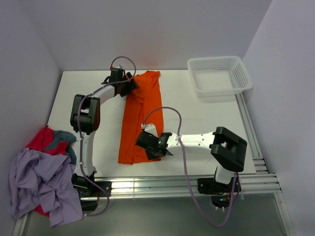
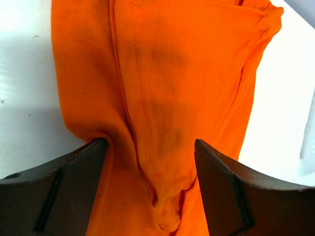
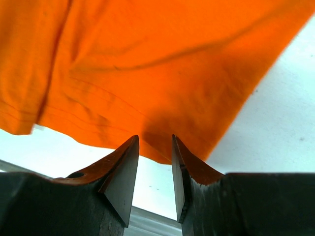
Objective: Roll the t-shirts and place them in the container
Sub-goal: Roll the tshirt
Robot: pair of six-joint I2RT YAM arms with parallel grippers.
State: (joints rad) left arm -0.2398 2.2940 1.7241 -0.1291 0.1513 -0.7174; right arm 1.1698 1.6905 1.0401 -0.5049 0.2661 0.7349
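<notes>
An orange t-shirt (image 1: pixel 140 115) lies folded into a long narrow strip down the middle of the white table (image 1: pixel 197 118). My left gripper (image 1: pixel 131 84) is at the strip's far left corner. In the left wrist view it (image 2: pixel 150 142) stands wide open, and the orange cloth (image 2: pixel 167 78) lies puckered between its fingers. My right gripper (image 1: pixel 147 147) is at the strip's near right corner. Its jaws (image 3: pixel 155 138) stand a narrow gap apart with the shirt's hem (image 3: pixel 147 98) showing between the tips. More t-shirts, lavender (image 1: pixel 34 182), red (image 1: pixel 42 140) and grey-blue (image 1: pixel 63 137), are heaped at the near left.
A white perforated basket (image 1: pixel 219 73) stands at the far right corner. Metal rails (image 1: pixel 187 184) run along the near edge and the right side (image 1: pixel 251 132). Walls close in the table on the left, back and right.
</notes>
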